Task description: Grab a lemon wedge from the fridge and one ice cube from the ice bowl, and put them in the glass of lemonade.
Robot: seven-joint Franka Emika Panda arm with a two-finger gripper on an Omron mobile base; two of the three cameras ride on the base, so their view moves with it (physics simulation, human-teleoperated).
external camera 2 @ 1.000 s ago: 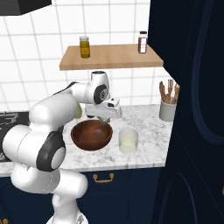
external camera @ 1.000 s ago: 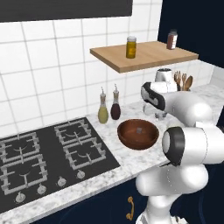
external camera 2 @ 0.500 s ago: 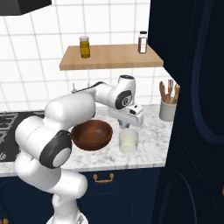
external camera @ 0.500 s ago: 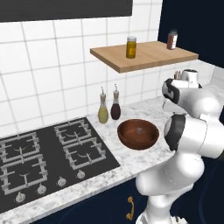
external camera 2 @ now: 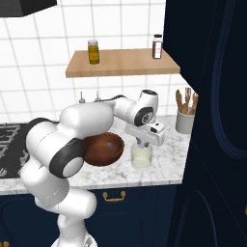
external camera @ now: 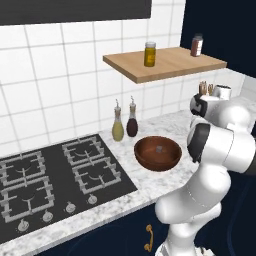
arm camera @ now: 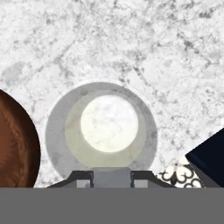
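Note:
The glass of lemonade stands on the marble counter, right of the brown ice bowl. My gripper hangs straight above the glass, fingers pointing down. From the hand view I look down into the glass, with its pale liquid. My gripper is shut on a small pale grey ice cube between the dark fingertips. Another ice cube lies in the ice bowl. The arm hides the glass in the left base view. The lemon wedge and the fridge are out of view.
Two slim bottles stand behind the bowl, beside the gas hob. A utensil holder sits at the counter's right end against a tall dark cabinet. A wooden shelf with two jars hangs above.
The arm has swung right, from above the ice bowl to above the glass. The bowl, glass and bottles have not moved.

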